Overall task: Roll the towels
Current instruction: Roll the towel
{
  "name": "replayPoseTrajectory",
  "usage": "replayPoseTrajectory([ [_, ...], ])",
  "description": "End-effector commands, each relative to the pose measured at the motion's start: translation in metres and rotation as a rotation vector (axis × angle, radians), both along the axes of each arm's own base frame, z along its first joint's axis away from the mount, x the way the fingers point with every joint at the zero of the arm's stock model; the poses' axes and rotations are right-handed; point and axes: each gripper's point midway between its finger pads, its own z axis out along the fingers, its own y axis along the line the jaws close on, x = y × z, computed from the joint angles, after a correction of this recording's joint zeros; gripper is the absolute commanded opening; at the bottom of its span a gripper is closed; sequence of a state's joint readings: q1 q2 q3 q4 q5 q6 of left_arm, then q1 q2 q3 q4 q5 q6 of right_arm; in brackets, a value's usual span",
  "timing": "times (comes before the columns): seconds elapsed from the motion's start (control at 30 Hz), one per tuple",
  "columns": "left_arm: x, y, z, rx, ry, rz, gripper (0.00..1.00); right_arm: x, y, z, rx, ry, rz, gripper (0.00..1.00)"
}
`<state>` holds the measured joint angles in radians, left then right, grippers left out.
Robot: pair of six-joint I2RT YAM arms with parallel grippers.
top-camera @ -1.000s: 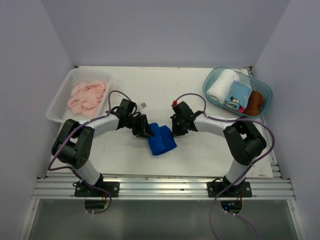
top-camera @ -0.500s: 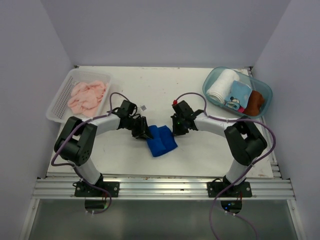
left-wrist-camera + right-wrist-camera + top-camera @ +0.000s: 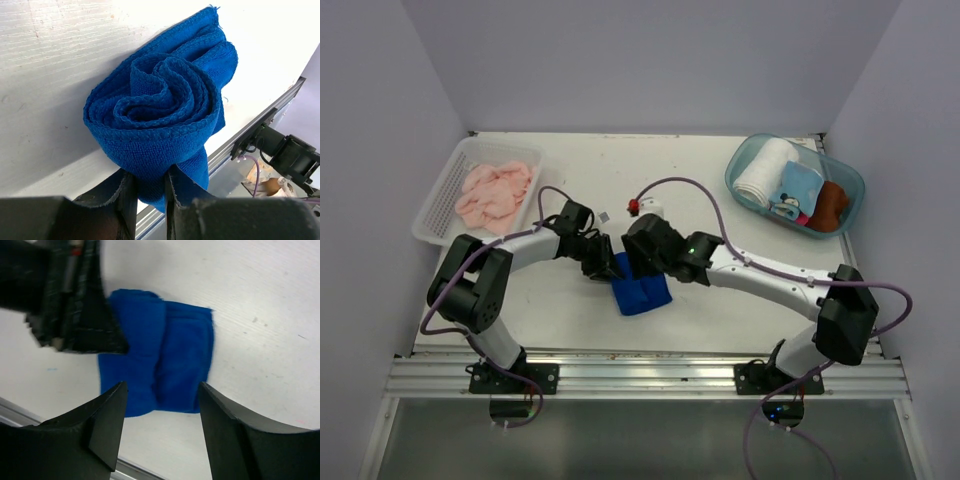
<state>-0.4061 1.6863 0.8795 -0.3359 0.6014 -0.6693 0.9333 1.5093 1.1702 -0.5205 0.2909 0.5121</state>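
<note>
Left gripper [image 3: 149, 181] pinching one end of the rolled blue towel [image 3: 160, 120], mid-table, near side. Right gripper [image 3: 161, 392] hovering over it, jaws spread, holding nothing. Pink towel [image 3: 495, 192] crumpled in far-left basket [image 3: 438, 205].

In the top view, the left arm [image 3: 525, 243] and the right arm [image 3: 770, 275] were built of white tubular links joined by rounded black joints. A thin purple cable [image 3: 690, 184] was looped along each arm. A red cap [image 3: 633, 208] and a small green light [image 3: 693, 239] were seen near the centre of the frame. Matte black fingers [image 3: 105, 425] were shown at the lower edge of the wrist views.
</note>
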Motion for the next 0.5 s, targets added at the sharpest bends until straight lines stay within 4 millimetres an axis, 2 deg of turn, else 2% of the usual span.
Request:
replayPoseTrajectory([
  [0.0, -0.001, 0.008, 0.001, 0.048, 0.011, 0.035, 0.22, -0.012, 0.011, 0.0, -0.168, -0.103, 0.002, 0.64],
  [0.03, -0.001, 0.008, 0.001, 0.047, 0.012, 0.036, 0.22, -0.013, 0.023, 0.006, -0.164, -0.12, 0.015, 0.65],
  [0.07, -0.001, 0.008, 0.001, 0.048, 0.013, 0.039, 0.22, -0.024, 0.034, 0.004, -0.185, -0.127, 0.052, 0.66],
  [0.1, 0.0, 0.008, 0.002, 0.049, 0.012, 0.04, 0.22, -0.026, 0.042, -0.01, -0.234, -0.122, 0.069, 0.66],
  [0.13, 0.0, 0.008, 0.002, 0.049, 0.013, 0.041, 0.22, -0.024, 0.052, 0.0, -0.238, -0.161, 0.067, 0.68],
  [0.17, 0.0, 0.008, 0.002, 0.049, 0.012, 0.043, 0.22, -0.033, 0.06, -0.004, -0.27, -0.175, 0.097, 0.69],
  [0.23, 0.0, 0.008, 0.003, 0.049, 0.013, 0.045, 0.22, -0.032, 0.074, -0.01, -0.321, -0.204, 0.102, 0.71],
  [0.3, 0.001, 0.008, 0.002, 0.052, 0.014, 0.047, 0.22, -0.037, 0.077, -0.017, -0.373, -0.209, 0.109, 0.72],
  [0.33, 0.001, 0.008, 0.003, 0.053, 0.015, 0.047, 0.22, -0.031, 0.079, -0.023, -0.408, -0.23, 0.085, 0.72],
  [0.47, 0.001, 0.008, 0.003, 0.053, 0.017, 0.049, 0.22, -0.033, 0.074, -0.04, -0.515, -0.251, 0.063, 0.73],
])
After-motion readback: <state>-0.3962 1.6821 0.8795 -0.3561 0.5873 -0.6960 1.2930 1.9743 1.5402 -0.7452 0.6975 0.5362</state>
